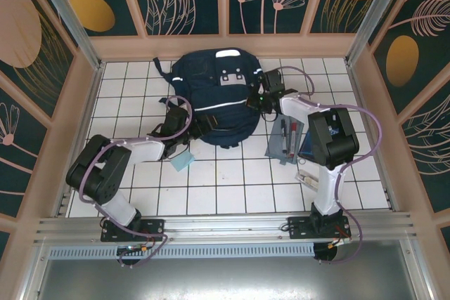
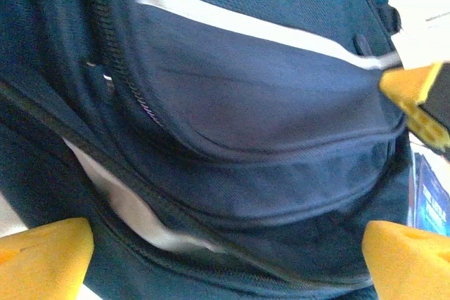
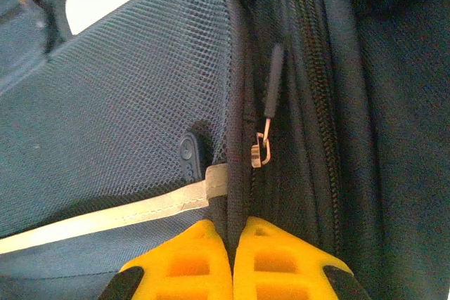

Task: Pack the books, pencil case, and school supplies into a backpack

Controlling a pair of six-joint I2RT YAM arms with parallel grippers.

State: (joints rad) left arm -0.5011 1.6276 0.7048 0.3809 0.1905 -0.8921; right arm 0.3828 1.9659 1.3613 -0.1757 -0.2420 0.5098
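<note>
While the left pincer [image 2: 225,265] gapes wide at the backpack [image 1: 211,89], the right pincer [image 3: 232,258], tips pressed together, is nearer the zip pull [image 3: 271,89], which lies just ahead, pointing away.

Bright even light; backpack [image 2: 246,103] blurred in left wrist view

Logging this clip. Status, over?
Left gripper open at backpack front. Right gripper shut at seam beside zipper pull. Pencil case outside, on table. Nothing blocking.
</note>
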